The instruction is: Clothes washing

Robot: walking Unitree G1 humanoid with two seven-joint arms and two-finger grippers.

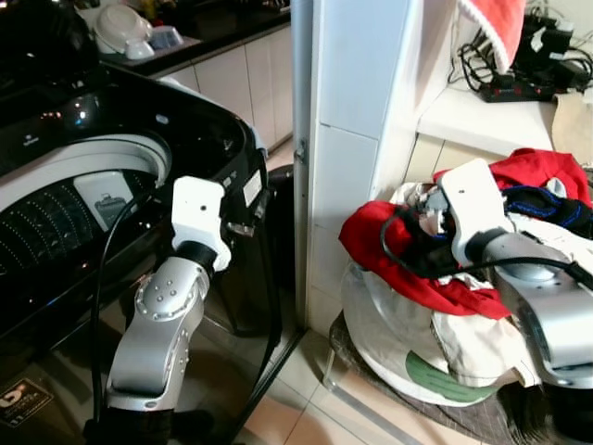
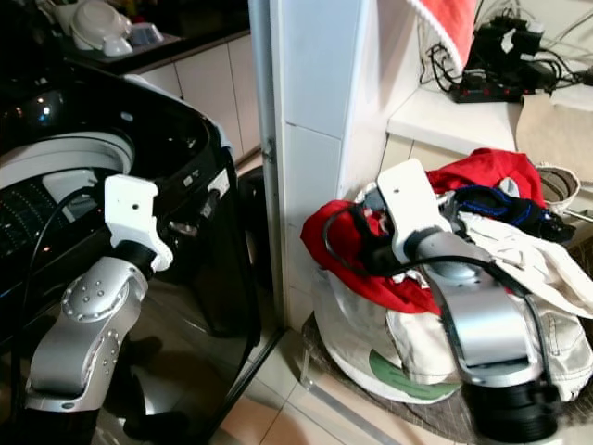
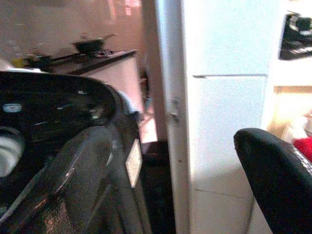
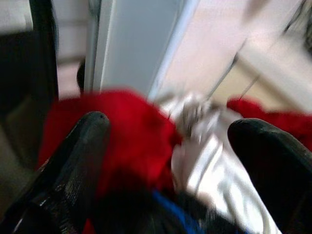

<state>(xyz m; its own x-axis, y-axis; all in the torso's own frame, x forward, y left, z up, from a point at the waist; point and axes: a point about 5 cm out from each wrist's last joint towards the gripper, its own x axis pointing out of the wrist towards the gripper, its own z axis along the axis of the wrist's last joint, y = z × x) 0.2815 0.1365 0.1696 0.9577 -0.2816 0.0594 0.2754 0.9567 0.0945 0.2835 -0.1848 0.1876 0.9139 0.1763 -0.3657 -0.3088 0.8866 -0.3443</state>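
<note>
Right gripper (image 4: 165, 161), fingers spread wide and holding nothing, hovers over the red garment (image 1: 375, 243) heaped in the laundry basket (image 1: 389, 320) beside the open washing machine (image 1: 83, 185); soft, light, floppy cloth, best pinched at a bunched fold; left gripper (image 3: 170, 185) open, empty.
</note>
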